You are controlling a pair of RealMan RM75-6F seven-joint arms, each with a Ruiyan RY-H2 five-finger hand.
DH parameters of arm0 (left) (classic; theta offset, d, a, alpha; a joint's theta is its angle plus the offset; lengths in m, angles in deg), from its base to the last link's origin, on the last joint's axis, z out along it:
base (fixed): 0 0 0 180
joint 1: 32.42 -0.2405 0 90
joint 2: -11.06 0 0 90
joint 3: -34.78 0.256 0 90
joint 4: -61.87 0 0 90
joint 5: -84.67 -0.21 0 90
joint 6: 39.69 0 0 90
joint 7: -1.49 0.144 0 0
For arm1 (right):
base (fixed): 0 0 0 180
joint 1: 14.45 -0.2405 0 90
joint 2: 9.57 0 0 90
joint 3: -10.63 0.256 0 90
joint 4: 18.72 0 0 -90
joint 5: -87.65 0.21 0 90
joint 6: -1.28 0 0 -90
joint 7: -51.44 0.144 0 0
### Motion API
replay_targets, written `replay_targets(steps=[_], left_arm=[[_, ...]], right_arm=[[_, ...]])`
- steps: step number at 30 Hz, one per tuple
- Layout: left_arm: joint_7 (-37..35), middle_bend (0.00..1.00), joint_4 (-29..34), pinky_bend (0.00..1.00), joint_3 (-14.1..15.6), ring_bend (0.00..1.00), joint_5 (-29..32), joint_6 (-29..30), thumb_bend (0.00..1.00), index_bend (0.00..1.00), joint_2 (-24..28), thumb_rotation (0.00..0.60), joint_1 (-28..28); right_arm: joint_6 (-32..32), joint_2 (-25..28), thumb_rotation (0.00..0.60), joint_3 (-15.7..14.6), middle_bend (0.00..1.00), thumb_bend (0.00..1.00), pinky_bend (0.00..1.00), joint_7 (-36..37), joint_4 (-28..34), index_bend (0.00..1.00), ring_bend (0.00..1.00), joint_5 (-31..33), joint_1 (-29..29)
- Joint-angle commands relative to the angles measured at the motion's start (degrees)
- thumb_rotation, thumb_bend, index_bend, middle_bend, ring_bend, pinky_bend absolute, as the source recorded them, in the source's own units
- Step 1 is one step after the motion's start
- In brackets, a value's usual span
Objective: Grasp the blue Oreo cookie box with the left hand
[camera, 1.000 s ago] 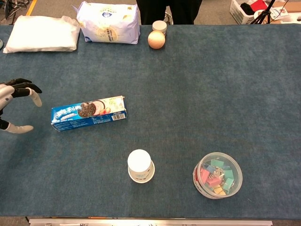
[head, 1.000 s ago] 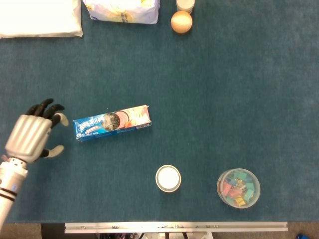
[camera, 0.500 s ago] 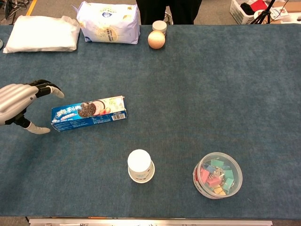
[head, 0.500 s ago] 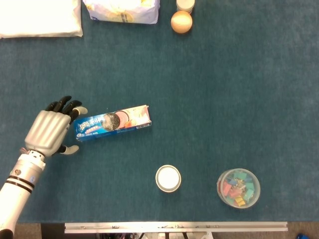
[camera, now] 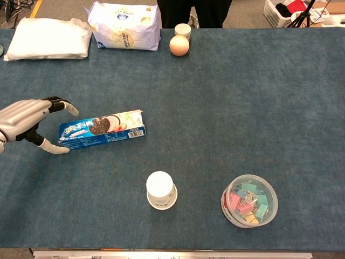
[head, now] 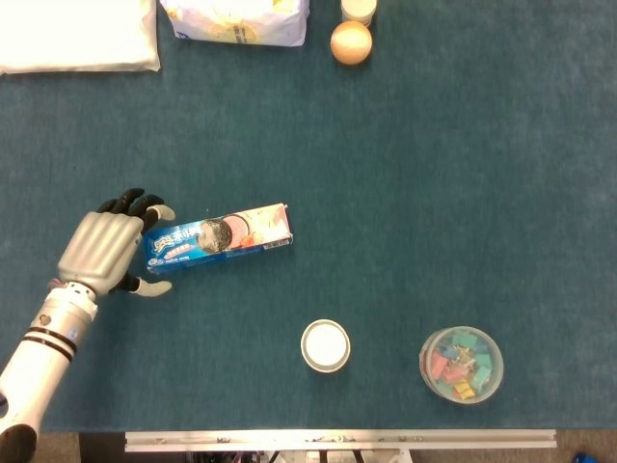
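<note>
The blue Oreo cookie box (head: 218, 237) lies flat on the table (head: 434, 193), left of frame centre. The left hand (head: 104, 253) brackets its left end, fingers (camera: 63, 106) spread (nothing gripped); closing remains.

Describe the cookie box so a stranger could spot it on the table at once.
Start at the blue table and look to its left side, where the left robot hand reaches in with fingers spread. The blue Oreo cookie box lies flat just beside that hand. It is the only long, narrow carton, blue with a cookie picture, unlike the round white cup nearer the front edge.
</note>
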Motion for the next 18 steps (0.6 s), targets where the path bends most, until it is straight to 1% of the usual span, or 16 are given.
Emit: replay_targets(steps=[1,8,11,13,16,18], left_arm=[[1.2,0.17,-1.6,0.2,-0.1,0.08,0.4,0.6,0.05,0.24,-1.4,0.495,0.4],[2.1,0.17,-4.6,0.2,-0.1,0.08,2.1,0.5,0.05,0.26,-3.3,0.514,1.0],[1.6,0.17,-5.1,0.2,0.0,0.08,2.6,0.2,0.05,0.29,-3.6,0.524,1.2],[1.1,0.18,-5.3,0.2,0.1,0.08,2.5,0.1,0.05,0.34,-3.7,0.532,1.2],[0.0,0.2,-5.6,0.2,0.2,0.09,2.0,0.2,0.05,0.43,-3.9,0.568,1.2],[-1.4,0.21,-5.8,0.2,0.2,0.1,1.6,0.1,0.05,0.46,-3.9,0.587,1.2]], right_arm=[[0.0,0.0,0.6,0.0,0.49,0.0,0.35,0.1,0.0,0.56,0.3,0.0,0.0],[0.0,0.1,0.6,0.1,0.49,0.0,0.35,0.2,0.0,0.56,0.3,0.1,0.0],[0.0,0.1,0.6,0.1,0.49,0.0,0.35,0.1,0.0,0.56,0.3,0.1,0.0],[0.1,0.1,0.6,0.1,0.49,0.0,0.35,0.1,-0.1,0.56,0.3,0.1,0.0],[0.1,0.0,0.6,0.1,0.49,0.0,0.35,0.1,-0.1,0.56,0.3,0.1,0.0],[0.1,0.0,0.6,0.1,0.49,0.0,0.35,0.1,-0.1,0.56,0.3,0.1,0.0]])
